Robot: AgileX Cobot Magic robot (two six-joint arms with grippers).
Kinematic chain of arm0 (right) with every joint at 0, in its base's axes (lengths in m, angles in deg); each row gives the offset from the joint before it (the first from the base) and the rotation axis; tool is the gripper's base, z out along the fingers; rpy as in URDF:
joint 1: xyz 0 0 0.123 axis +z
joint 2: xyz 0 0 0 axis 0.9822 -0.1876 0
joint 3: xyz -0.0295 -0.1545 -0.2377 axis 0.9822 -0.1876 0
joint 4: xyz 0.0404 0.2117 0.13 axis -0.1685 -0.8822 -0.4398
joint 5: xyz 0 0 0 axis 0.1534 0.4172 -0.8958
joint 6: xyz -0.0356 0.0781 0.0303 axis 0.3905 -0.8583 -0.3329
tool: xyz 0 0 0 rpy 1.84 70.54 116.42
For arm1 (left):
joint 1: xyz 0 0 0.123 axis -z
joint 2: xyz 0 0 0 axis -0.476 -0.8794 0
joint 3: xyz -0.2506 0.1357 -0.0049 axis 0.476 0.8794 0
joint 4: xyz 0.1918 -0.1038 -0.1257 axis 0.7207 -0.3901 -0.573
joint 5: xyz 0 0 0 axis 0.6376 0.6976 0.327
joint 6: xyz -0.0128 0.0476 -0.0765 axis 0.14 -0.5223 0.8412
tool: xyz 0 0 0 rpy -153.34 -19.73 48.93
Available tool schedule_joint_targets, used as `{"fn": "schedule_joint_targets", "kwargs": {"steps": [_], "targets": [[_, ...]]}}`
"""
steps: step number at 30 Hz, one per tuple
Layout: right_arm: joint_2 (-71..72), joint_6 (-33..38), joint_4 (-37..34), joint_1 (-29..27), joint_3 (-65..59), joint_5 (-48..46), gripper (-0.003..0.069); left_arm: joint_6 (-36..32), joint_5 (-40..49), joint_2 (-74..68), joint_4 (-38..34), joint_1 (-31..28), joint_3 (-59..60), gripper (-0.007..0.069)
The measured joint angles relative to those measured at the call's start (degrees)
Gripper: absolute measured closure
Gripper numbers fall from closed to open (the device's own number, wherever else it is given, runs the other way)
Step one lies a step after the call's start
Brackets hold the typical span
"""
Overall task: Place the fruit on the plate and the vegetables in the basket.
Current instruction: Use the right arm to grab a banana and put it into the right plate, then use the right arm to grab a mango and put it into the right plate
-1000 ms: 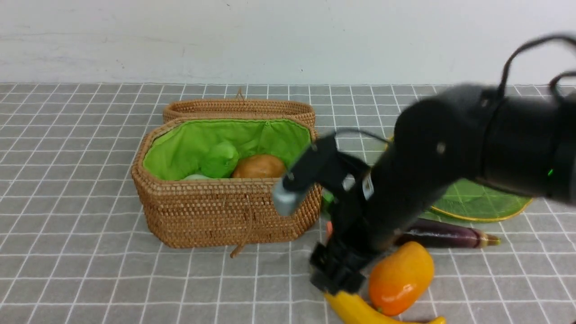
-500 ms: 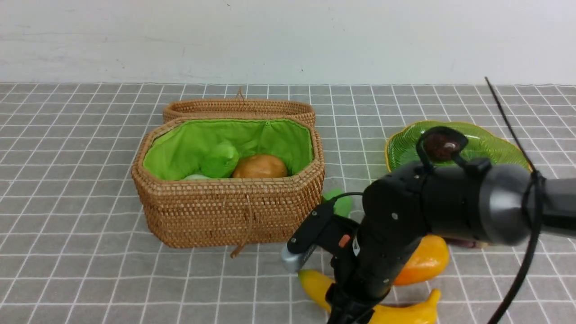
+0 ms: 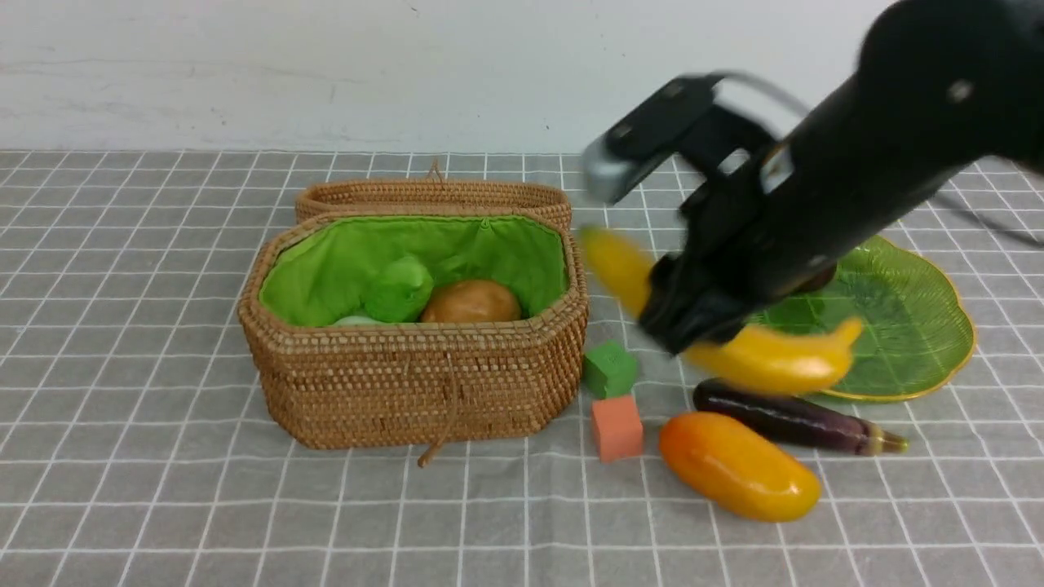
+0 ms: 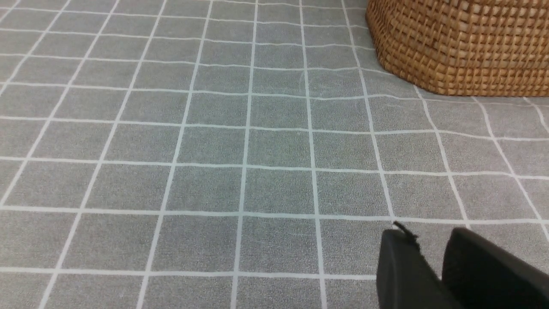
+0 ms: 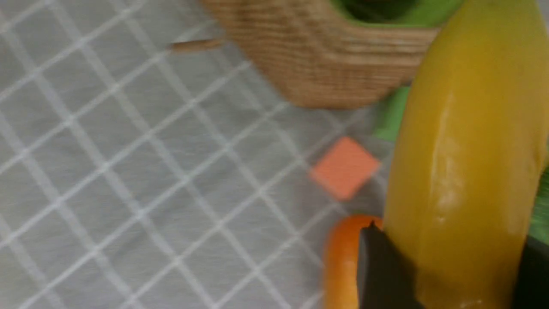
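Observation:
My right gripper (image 3: 693, 318) is shut on the yellow banana (image 3: 767, 355) and holds it in the air between the basket (image 3: 408, 383) and the green plate (image 3: 905, 326). In the right wrist view the banana (image 5: 467, 141) fills the space between the fingers (image 5: 384, 270). The mango (image 3: 738, 466) and the purple eggplant (image 3: 787, 418) lie on the cloth in front of the plate. The potato (image 3: 471, 302), green leaves (image 3: 397, 287) and a bit of white radish (image 3: 355, 320) are in the basket. The maroon fruit is mostly hidden by my arm. No cucumber shows. My left gripper (image 4: 426, 240) is partly open and empty over bare cloth.
A green cube (image 3: 609, 368) and an orange cube (image 3: 617, 426) sit on the cloth just right of the basket. The basket's lid (image 3: 432, 194) lies open behind it. A basket corner (image 4: 463, 47) shows in the left wrist view.
My right gripper went down onto the banana at the front, shut on it and lifted it up and back toward the plate. The mango shifted and now lies flat.

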Motion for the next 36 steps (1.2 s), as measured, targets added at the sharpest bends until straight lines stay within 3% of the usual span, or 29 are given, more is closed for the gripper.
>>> {"fn": "schedule_joint_targets", "kwargs": {"steps": [8,17,22,23,24,26,31,36], "targets": [[-10.02,-2.25,2.14,-12.95,-0.01,11.36,0.0347,0.00,0.00,0.00,0.00,0.00,0.00,0.0470],[-20.03,-2.36,3.54,-15.81,-0.01,19.16,0.0344,0.00,0.00,0.00,0.00,0.00,0.00,0.0460],[-20.96,-2.58,4.13,-15.83,-0.01,19.62,0.0155,0.00,0.00,0.00,0.00,0.00,0.00,0.0459],[-20.96,-2.58,4.13,-15.83,-0.01,19.62,0.0155,0.00,0.00,0.00,0.00,0.00,0.00,0.0459],[-20.39,-2.58,4.13,-15.83,-0.01,19.42,0.0085,0.00,0.00,0.00,0.00,0.00,0.00,0.0459],[-18.87,-2.58,4.13,-15.83,-0.01,18.34,0.0017,0.00,0.00,0.00,0.00,0.00,0.00,0.0459],[-14.10,-1.18,2.37,-14.68,-0.47,10.71,-0.0020,0.00,0.00,0.00,0.00,0.00,0.00,0.0459],[-8.95,5.81,-5.43,-10.42,-7.64,7.65,-0.0017,0.00,0.00,0.00,0.00,0.00,0.00,0.0459]]}}
